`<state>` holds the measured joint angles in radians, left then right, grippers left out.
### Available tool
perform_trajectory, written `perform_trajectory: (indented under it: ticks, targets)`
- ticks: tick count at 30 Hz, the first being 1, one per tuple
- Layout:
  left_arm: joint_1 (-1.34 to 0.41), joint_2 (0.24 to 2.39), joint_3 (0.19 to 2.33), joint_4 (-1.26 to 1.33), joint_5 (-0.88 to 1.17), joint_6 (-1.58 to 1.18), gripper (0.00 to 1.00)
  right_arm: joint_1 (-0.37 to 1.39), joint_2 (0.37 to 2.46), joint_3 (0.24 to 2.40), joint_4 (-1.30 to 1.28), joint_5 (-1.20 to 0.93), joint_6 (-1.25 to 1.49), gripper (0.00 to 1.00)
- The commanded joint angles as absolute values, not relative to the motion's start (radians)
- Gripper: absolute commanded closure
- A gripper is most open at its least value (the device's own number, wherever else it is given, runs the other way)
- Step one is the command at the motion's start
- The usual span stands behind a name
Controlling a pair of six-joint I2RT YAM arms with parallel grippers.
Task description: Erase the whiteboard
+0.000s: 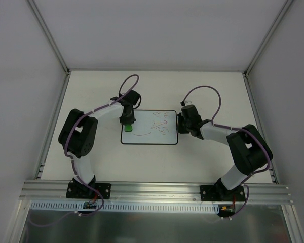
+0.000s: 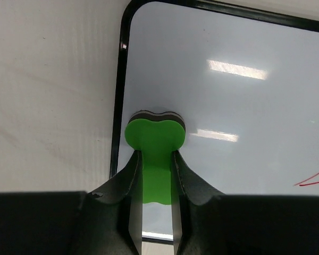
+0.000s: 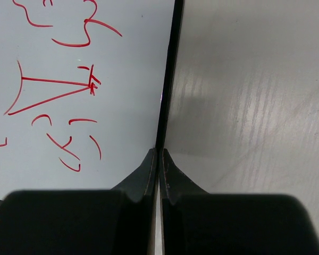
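The whiteboard [image 1: 148,117] lies flat mid-table, white with a thin black rim. Red scribbles [image 1: 160,124] cover its right half and show large in the right wrist view [image 3: 53,87]. My left gripper [image 1: 127,121] is shut on a green eraser [image 1: 127,127], which sits on the board's left part near the rim. In the left wrist view the eraser [image 2: 154,135] sits between my fingers [image 2: 132,175] on bare white board [image 2: 244,106]. My right gripper [image 3: 159,156] is shut on the board's right rim [image 3: 169,79], at the right edge in the top view [image 1: 181,124].
The board lies on a pale tabletop [image 1: 213,91] enclosed by grey walls with metal frame posts [image 1: 53,40]. An aluminium rail [image 1: 157,190] runs along the near edge by the arm bases. Purple cables loop above both wrists.
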<state>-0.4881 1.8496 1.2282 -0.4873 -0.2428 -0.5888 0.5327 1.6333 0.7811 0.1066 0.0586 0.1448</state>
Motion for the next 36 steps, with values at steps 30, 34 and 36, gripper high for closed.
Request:
perform_trajectory:
  ticks: [30, 34, 36]
  targets:
    - [-0.502, 1.749, 0.957, -0.611, -0.266, -0.652, 1.0, 0.538, 1.649, 0.704, 0.058, 0.043, 0.121, 1.0]
    - [-0.586, 1.825, 1.046, -0.612, -0.256, -0.652, 1.0, 0.541, 1.646, 0.696, 0.08, 0.009, 0.127, 1.0]
    - [-0.626, 1.879, 1.123, -0.612, -0.217, -0.658, 1.0, 0.548, 1.643, 0.692, 0.089, -0.026, 0.133, 1.0]
